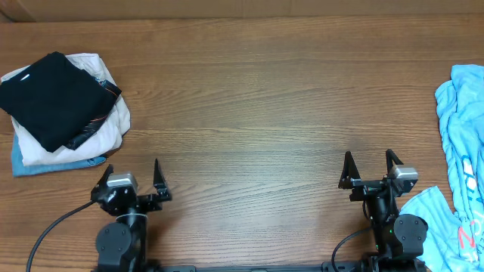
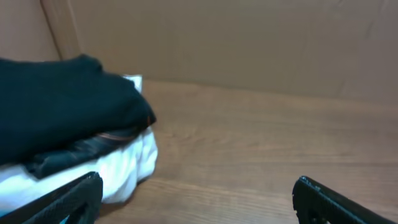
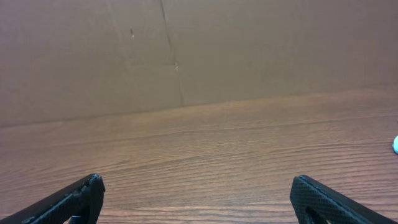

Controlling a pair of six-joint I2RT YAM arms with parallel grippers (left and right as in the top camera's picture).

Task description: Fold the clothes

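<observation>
A stack of folded clothes lies at the table's left: a black garment (image 1: 49, 97) on top, a white one (image 1: 110, 125) under it, a blue one (image 1: 45, 164) at the bottom. The black (image 2: 56, 112) and white (image 2: 127, 165) garments also show in the left wrist view. A crumpled light blue garment (image 1: 463, 128) lies at the right edge. My left gripper (image 1: 132, 175) is open and empty near the front edge, right of the stack. My right gripper (image 1: 370, 168) is open and empty, left of the light blue garment.
The wooden table (image 1: 249, 106) spans the view. A brown cardboard wall (image 3: 186, 50) stands behind the table's far edge. A small bit of light blue cloth (image 3: 395, 144) shows at the right wrist view's edge.
</observation>
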